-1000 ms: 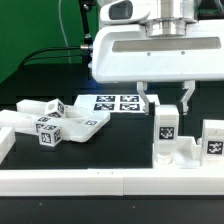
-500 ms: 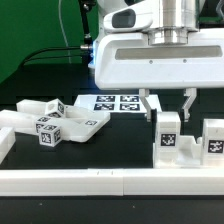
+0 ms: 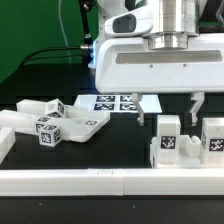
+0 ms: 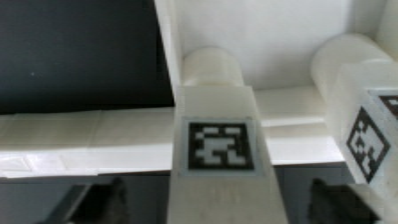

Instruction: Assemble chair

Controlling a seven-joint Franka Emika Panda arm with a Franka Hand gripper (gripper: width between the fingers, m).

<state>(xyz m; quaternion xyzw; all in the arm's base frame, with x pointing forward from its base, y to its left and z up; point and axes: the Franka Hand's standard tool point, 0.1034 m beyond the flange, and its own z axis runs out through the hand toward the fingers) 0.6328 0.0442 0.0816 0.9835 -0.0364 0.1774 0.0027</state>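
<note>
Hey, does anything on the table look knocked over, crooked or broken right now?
Nothing looks broken. The loose white tagged chair pieces on the exterior view's left lie jumbled, tilted against each other. The upright white tagged block under the open gripper stands straight.

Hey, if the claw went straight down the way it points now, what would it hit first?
Probably the upright tagged chair piece. The open claw hangs right above it and looks wide enough to straddle it, so the piece would pass between the jaws. Depth is unclear, though.
</note>
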